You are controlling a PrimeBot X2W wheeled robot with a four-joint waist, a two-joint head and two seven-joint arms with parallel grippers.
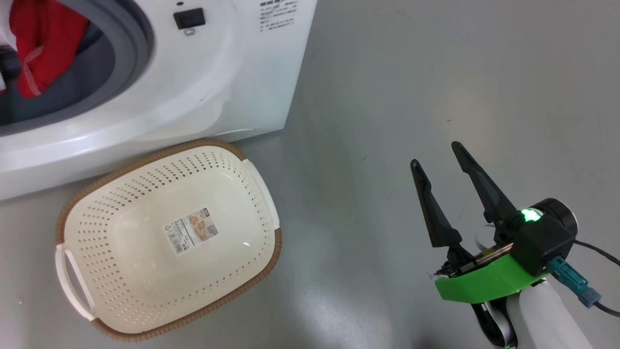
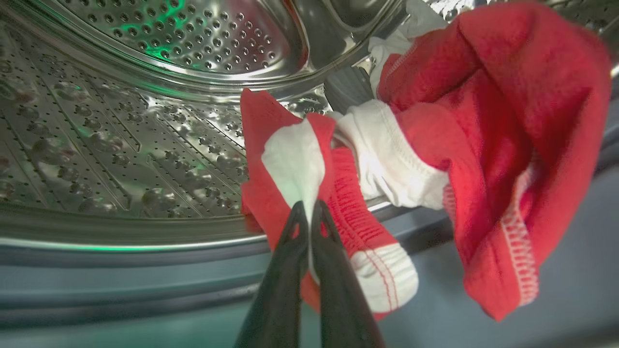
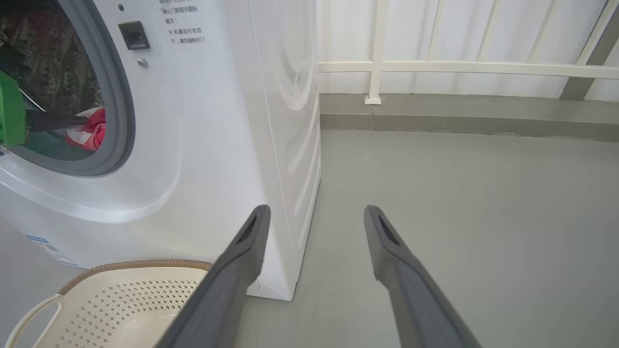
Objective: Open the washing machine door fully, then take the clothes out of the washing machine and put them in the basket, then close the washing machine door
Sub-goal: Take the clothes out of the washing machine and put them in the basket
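The washing machine [image 1: 218, 87] stands with its mouth uncovered; the washing machine door is out of view. The clothes [image 2: 483, 121], red with white trim, hang across the grey gasket [image 2: 145, 285] at the lip of the steel drum [image 2: 145, 121]. My left gripper [image 2: 308, 207] is shut on a white-and-red fold of them. They also show at the drum mouth [image 1: 43, 39] and as a red patch [image 3: 92, 133]. The basket [image 1: 164, 237] lies empty on the floor in front of the machine. My right gripper [image 1: 436, 155] hovers open over bare floor to the right, holding nothing.
The grey floor [image 1: 436, 72] stretches to the right of the machine. A white railing and a low kerb [image 3: 459, 111] run along the far wall. The basket rim [image 3: 130, 265] sits just left of my right gripper [image 3: 316, 212].
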